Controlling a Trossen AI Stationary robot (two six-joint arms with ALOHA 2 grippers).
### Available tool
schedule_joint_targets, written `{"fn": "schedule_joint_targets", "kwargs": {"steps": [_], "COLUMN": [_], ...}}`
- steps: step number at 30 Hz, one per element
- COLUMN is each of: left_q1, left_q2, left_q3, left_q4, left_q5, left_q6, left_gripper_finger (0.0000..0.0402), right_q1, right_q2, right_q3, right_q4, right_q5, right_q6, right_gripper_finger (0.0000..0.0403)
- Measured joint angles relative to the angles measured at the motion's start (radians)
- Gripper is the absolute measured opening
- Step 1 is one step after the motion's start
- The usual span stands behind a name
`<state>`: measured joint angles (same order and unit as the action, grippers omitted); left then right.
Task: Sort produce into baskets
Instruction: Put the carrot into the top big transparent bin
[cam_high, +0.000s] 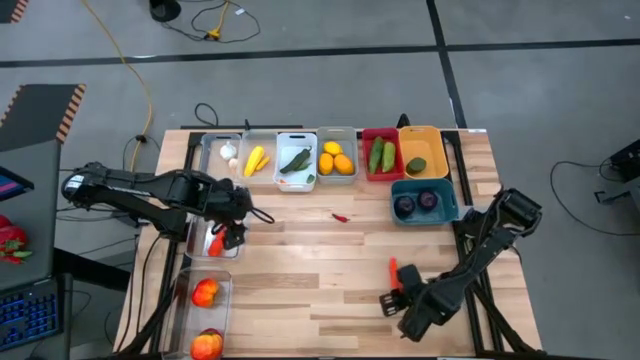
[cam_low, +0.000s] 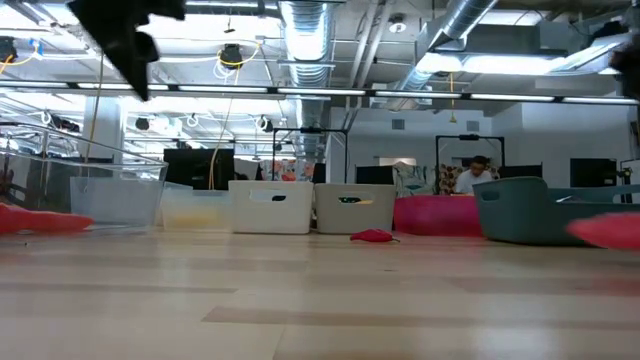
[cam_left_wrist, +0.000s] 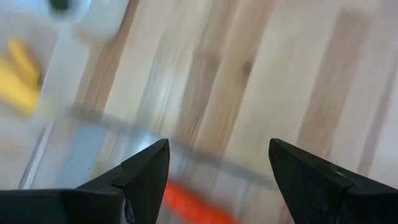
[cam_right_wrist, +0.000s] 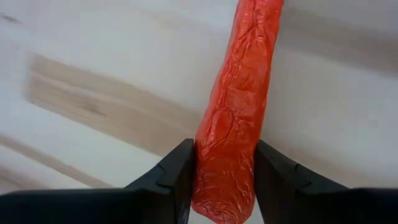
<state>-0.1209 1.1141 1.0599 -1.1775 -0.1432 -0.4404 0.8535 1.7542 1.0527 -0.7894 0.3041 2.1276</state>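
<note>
A pale wooden table (cam_high: 300, 260) stands on a grey concrete floor (cam_high: 320, 80) crossed by dark lines, a yellow cable (cam_high: 125, 70) trailing over it. Beyond, an open workshop: exposed silver ducts (cam_low: 310, 25) and fluorescent strip lights (cam_low: 480, 60) overhead, and a person (cam_low: 475, 175) seated among dark monitors (cam_low: 190, 165).

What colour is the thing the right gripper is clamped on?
Orange-red: a carrot between the right gripper fingers, clearest in the right wrist view.
</note>
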Motion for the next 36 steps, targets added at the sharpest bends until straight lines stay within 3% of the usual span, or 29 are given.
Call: {"fn": "schedule_joint_targets", "kwargs": {"steps": [10,25,31,36], "left_q1": [0.000,0.000,0.000,0.000], "left_q2": [0.000,0.000,0.000,0.001], "left_q3": [0.000,0.000,0.000,0.000], "left_q4": [0.346,0.493,0.505,0.545], "left_q5": [0.000,0.000,0.001,0.010], "left_q6": [0.218,0.315,0.303,0.298], "left_gripper_finger": [0.0263,0.0263,0.0263,0.0263], "right_q1": [-0.186,-0.498,-0.571,-0.609], "right_q2": [0.000,0.000,-0.001,-0.001], "right_q3": [0.000,0.000,0.000,0.000], "right_q4": [0.195,0.859,1.068,1.183], "right_q5": [0.102,0.093,0.087,0.087], "right_q6": [-0.537,-1.698,-1.977,-2.119], "right_gripper_finger": [0.0166,0.0167,0.0167,0.0167]}}
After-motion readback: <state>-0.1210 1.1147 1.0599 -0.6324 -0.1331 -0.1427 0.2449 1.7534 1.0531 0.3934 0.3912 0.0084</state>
